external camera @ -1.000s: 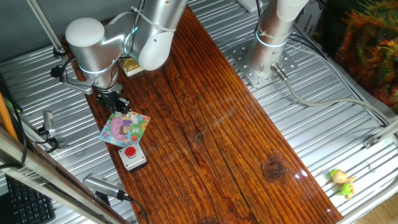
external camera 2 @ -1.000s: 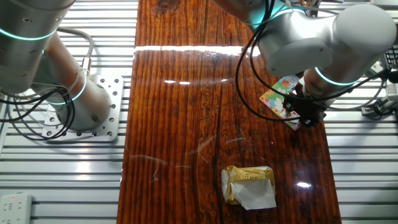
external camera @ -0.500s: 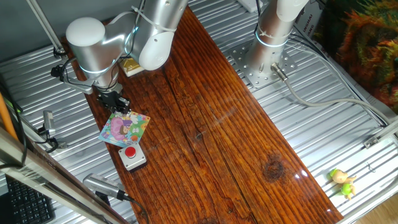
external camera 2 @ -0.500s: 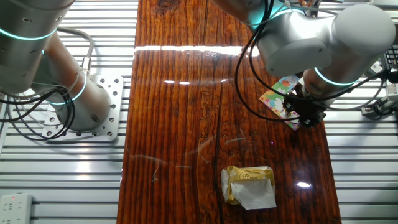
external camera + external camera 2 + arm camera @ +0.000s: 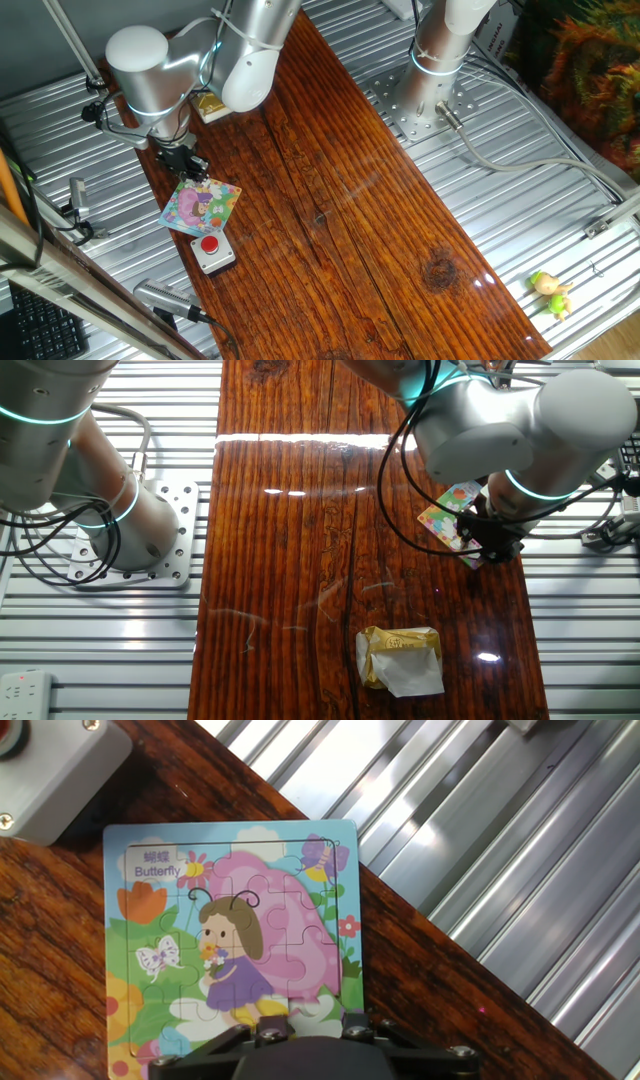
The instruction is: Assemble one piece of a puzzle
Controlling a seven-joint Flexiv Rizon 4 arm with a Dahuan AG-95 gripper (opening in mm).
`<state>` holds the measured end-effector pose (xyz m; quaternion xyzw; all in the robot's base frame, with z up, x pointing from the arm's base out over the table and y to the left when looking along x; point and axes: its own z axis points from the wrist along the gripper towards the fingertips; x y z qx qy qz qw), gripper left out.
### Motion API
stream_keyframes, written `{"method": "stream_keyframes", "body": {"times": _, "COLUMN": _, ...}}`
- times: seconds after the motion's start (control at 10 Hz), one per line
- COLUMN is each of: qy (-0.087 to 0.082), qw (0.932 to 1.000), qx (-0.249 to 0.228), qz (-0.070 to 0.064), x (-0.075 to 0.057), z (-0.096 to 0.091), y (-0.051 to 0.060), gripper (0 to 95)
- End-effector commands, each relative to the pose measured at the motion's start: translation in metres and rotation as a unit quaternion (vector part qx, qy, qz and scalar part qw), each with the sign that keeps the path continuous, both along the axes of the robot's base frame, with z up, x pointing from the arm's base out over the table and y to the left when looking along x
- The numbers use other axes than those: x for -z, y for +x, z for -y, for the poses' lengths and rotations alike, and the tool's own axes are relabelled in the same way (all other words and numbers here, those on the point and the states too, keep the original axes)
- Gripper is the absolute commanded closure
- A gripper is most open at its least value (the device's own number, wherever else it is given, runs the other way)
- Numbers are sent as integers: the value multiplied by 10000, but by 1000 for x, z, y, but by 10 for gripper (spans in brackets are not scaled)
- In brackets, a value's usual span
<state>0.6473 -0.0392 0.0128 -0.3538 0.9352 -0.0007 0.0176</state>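
Observation:
The puzzle (image 5: 203, 207) is a small square board with a pastel butterfly cartoon, lying flat on the wooden table near its left edge. It also shows in the other fixed view (image 5: 450, 515) and fills the hand view (image 5: 230, 930), where every cell looks filled. My gripper (image 5: 188, 170) (image 5: 497, 548) stands low over the board's edge. In the hand view its two black fingertips (image 5: 273, 1028) sit a little apart at the bottom border of the puzzle, gripper (image 5: 312, 1026). Picture surface shows between them; whether they clamp a piece cannot be made out.
A grey box with a red button (image 5: 212, 250) (image 5: 50, 770) lies right beside the puzzle. A yellow-and-white block (image 5: 400, 658) sits further along the wood. Ribbed metal surface (image 5: 500, 870) flanks the table, with the arm's base plate (image 5: 420, 100) and a small toy (image 5: 550, 292).

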Motion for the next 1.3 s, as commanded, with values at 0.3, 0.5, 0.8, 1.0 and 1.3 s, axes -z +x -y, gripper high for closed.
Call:
{"method": "stream_keyframes", "body": {"times": 0.3, "qy": 36, "qw": 10000, "qx": 40, "qz": 4, "x": -1, "z": 1, "y": 0, "gripper": 760}}
{"method": "stream_keyframes", "body": {"times": 0.5, "qy": 28, "qw": 10000, "qx": 69, "qz": 2, "x": -1, "z": 1, "y": 0, "gripper": 760}}
{"method": "stream_keyframes", "body": {"times": 0.8, "qy": 28, "qw": 9999, "qx": 121, "qz": -9, "x": -5, "z": 1, "y": 0, "gripper": 760}}
{"method": "stream_keyframes", "body": {"times": 1.0, "qy": 25, "qw": 9998, "qx": 192, "qz": -20, "x": -8, "z": 1, "y": 0, "gripper": 760}}
{"method": "stream_keyframes", "body": {"times": 1.3, "qy": 26, "qw": 9996, "qx": 294, "qz": -19, "x": -10, "z": 1, "y": 0, "gripper": 760}}
